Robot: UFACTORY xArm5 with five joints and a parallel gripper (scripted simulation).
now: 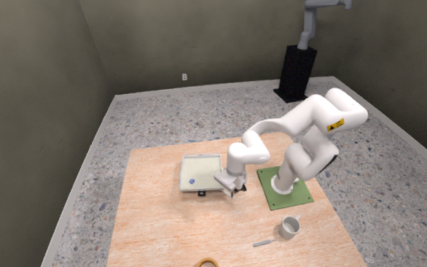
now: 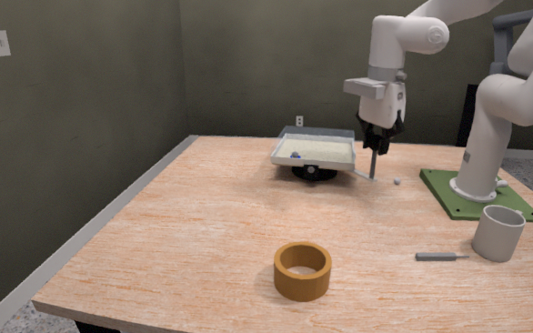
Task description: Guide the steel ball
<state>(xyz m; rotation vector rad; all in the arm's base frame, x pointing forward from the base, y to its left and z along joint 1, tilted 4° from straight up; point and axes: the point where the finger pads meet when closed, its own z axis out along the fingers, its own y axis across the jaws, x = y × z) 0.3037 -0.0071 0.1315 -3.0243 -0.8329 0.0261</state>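
Gripper: the gripper [image 2: 377,145] points straight down, fingers partly closed and clamped on the upright handle post [image 2: 373,165] that juts from the plate's near corner.
Plate: the clear-lidded plate [image 2: 315,150] sits just left of the gripper on a dark pivot base [image 2: 313,172], its left side looking a touch lower in the exterior view.
Ball: the steel ball [image 2: 296,155] rests at the plate's front-left corner, on or right against the blue printed spot [image 1: 192,180]; whether it is centred there is too small to tell.
Step in hand: judged to be settling the ball on the spot, then levelling.
Doing it well: ease the post back slowly and without jerks so the ball does not roll off; release only once the plate reads flat.
Loose objects: a small grey pellet [image 2: 397,181] lies on the table just right of the post, apart from it; mug [image 2: 498,232], grey tool [image 2: 440,257] and brown ring [image 2: 302,270] lie well clear, towards the camera.
Writing: a yellow warning label [image 1: 335,125] on the arm, its text unreadable; a wall plate [image 1: 184,76] behind shows a mark like "B".
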